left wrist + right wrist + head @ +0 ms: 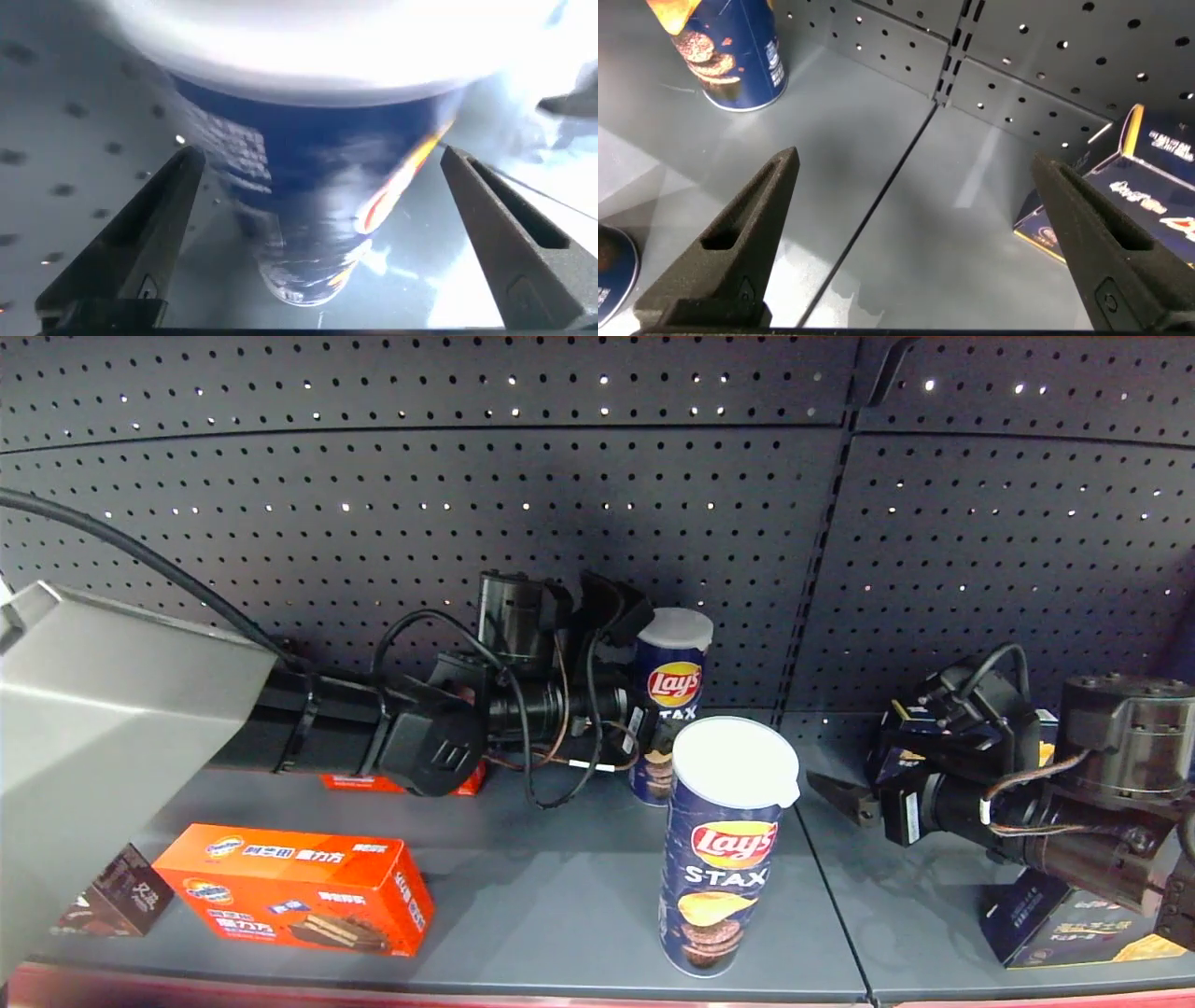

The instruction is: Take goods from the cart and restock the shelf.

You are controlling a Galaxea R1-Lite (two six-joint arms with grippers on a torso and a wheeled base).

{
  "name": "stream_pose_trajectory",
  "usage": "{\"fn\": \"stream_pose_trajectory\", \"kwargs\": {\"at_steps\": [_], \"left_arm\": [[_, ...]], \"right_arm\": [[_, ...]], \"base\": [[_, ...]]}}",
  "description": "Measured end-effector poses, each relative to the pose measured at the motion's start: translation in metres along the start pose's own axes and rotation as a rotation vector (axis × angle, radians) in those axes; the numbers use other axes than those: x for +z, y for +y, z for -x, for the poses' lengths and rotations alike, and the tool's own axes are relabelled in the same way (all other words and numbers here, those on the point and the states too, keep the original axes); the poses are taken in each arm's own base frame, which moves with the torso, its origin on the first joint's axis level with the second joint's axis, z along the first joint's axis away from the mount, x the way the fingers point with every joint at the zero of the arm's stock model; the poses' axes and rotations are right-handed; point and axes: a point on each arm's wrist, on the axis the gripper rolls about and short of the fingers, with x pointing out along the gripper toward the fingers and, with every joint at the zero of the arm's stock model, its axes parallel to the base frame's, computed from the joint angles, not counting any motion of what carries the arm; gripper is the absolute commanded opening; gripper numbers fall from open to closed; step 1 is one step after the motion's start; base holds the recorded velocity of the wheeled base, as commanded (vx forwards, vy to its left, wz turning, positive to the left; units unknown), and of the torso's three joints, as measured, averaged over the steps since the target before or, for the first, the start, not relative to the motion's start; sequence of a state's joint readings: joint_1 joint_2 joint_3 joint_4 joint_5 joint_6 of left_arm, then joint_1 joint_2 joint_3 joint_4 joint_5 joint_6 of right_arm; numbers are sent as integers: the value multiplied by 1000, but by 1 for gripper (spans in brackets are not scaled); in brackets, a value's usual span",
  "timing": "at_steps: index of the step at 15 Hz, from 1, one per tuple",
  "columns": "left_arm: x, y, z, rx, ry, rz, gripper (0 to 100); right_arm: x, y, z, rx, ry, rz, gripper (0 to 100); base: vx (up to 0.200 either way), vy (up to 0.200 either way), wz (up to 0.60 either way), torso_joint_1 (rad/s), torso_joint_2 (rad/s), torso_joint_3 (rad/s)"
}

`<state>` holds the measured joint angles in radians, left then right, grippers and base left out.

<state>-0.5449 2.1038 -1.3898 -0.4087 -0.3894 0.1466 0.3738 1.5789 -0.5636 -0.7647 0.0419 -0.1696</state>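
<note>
Two dark blue chip cans with white lids stand upright on the grey shelf (541, 887). The back can (674, 681) is near the pegboard wall; the front can (724, 845) is near the shelf's front edge. My left gripper (635, 681) is at the back can, open, with a finger on each side of it. In the left wrist view that can (318, 159) stands between the fingers (140, 252) with gaps on both sides. To the right of the front can, my right gripper (840, 798) is open and holds nothing (915, 243). Its view shows the back can (729, 47).
An orange biscuit box (289, 891) lies front left, with a dark brown box (117, 891) beside it. A second orange box (401, 784) lies under my left arm. Blue boxes (1064, 915) (1139, 187) sit on the right section. A seam (822, 859) divides the shelf.
</note>
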Motion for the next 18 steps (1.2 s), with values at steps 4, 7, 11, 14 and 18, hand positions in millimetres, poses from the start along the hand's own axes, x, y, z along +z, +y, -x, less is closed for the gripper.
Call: {"fn": "stream_pose_trajectory", "kwargs": {"at_steps": [4, 7, 11, 14, 18], "left_arm": [[8, -7, 25, 8, -4, -2, 100], [10, -16, 53, 31, 4, 1, 100], [12, -22, 99, 114, 3, 6, 100], [14, -26, 125, 304, 11, 5, 100], [18, -34, 144, 353, -5, -3, 100]], "right_arm": [[-10, 2, 4, 11, 36, -2, 100], [-19, 3, 7, 11, 68, -4, 100], [-30, 6, 11, 18, 107, -3, 100], [-30, 15, 18, 49, 72, 9, 100], [-28, 26, 32, 102, 40, 23, 100]], "base": [[0, 0, 0, 0, 0, 0], [0, 0, 0, 0, 0, 0], [0, 0, 0, 0, 0, 0], [0, 0, 0, 0, 0, 0], [0, 0, 0, 0, 0, 0]]}}
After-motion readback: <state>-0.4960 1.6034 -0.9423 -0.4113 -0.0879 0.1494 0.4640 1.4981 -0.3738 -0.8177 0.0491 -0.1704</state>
